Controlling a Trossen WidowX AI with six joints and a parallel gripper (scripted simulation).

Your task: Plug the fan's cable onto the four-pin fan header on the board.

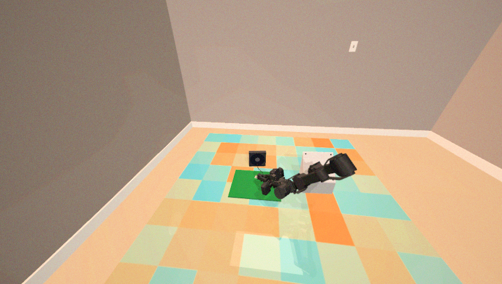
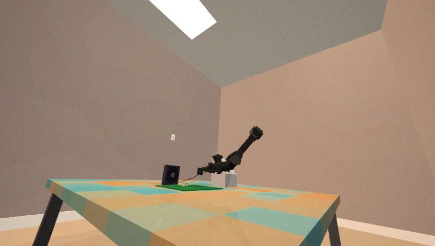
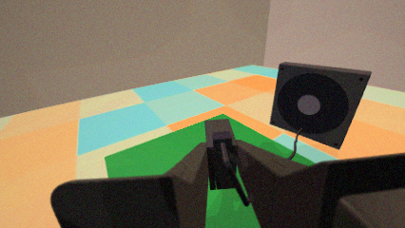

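Jaws clamped on the fan cable's dark plug (image 3: 220, 151), held above the green board (image 3: 152, 157) on the table (image 2: 213, 213). Fan (image 3: 318, 104) stands upright just beyond the board's edge, its cable (image 3: 296, 142) trailing down.

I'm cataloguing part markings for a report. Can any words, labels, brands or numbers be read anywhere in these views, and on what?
None can be read.
Fan: plain black housing, no label.
Green board: no printing visible.
Plug held in the gripper: unmarked.
White wall plate: only a small dark mark, too small to read.
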